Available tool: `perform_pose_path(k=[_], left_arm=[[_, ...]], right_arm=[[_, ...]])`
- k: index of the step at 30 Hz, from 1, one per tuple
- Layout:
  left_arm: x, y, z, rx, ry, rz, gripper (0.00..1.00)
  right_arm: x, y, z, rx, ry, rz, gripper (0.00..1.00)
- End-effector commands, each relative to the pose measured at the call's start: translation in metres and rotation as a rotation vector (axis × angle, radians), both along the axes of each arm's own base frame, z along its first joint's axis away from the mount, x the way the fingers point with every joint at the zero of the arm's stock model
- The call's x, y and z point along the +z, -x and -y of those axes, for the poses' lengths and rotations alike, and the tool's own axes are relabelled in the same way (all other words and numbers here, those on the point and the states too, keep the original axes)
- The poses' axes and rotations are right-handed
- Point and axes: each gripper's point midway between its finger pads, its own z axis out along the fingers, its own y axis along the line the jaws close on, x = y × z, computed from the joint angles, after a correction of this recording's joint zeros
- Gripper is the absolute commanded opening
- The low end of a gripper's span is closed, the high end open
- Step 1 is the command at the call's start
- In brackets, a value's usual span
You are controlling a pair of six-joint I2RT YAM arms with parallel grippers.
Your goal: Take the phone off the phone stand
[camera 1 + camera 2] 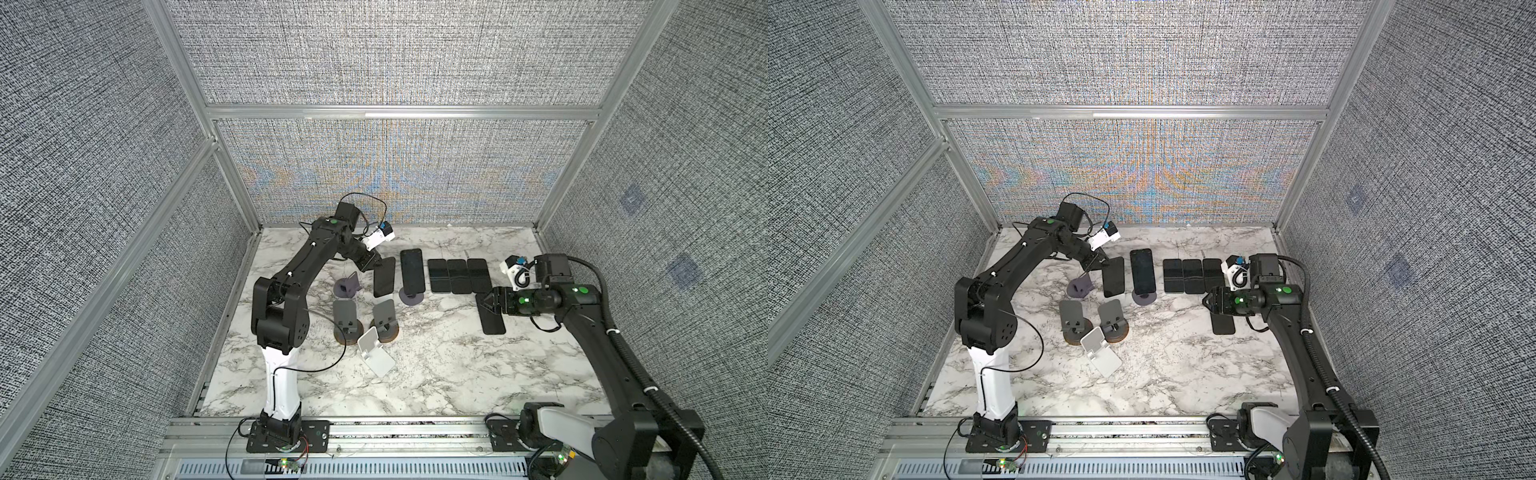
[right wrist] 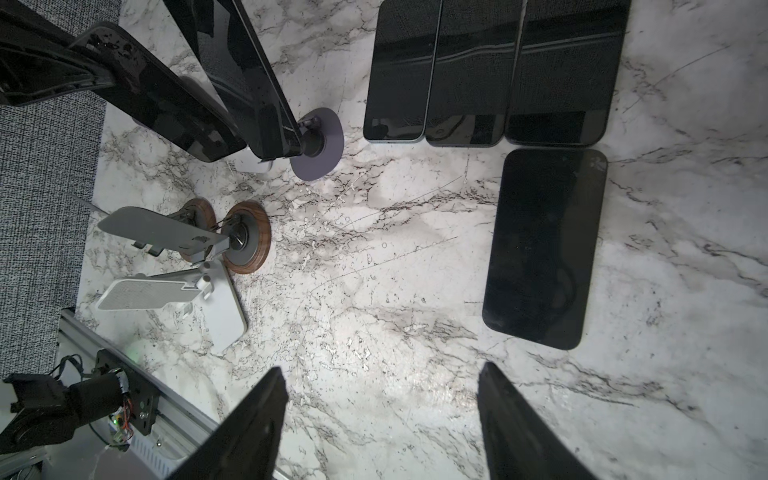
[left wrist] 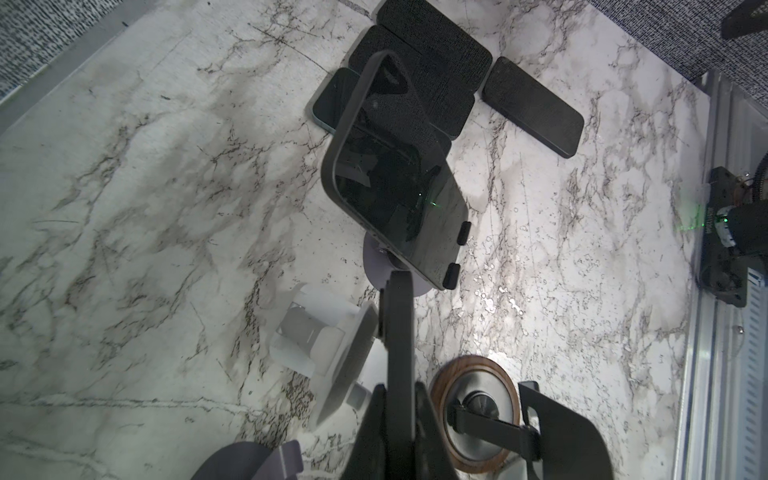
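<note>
My left gripper (image 1: 374, 266) is shut on the top edge of a dark phone (image 1: 384, 278), which shows edge-on between the jaws in the left wrist view (image 3: 400, 332). This phone hangs upright just right of an empty purple stand (image 1: 347, 286), apart from it. Whether its lower end touches the table I cannot tell. A second phone (image 1: 412, 270) leans on another purple phone stand (image 1: 411, 299) beside it. My right gripper (image 1: 484, 301) is open and empty, high over the table at the right, with a flat phone (image 2: 544, 249) ahead of it.
Three phones (image 1: 459, 275) lie flat side by side at the back. Two grey stands on wooden bases (image 1: 345, 320) (image 1: 384, 318) and a white stand (image 1: 374, 349) sit in front of the held phone. Woven walls enclose the marble table (image 1: 436, 374).
</note>
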Motion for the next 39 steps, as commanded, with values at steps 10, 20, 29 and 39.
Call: perform_pose_path(k=[10,20,29,39], left_arm=[[0.140,0.030,0.020,0.108,0.323,-0.079,0.00],[0.120,0.090,0.065,-0.044,0.516,-0.426,0.00],[0.107,0.099,0.087,-0.140,0.586,-0.505,0.00],[0.098,0.099,0.096,-0.184,0.592,-0.513,0.00]], right_arm=[[0.055,0.007,-0.063,0.233,-0.171,0.216,0.64],[0.074,0.005,-0.106,0.520,-0.336,0.206,0.63],[0.064,-0.005,-0.130,0.595,-0.501,0.133,0.63],[0.062,-0.006,-0.141,0.623,-0.616,0.082,0.39]])
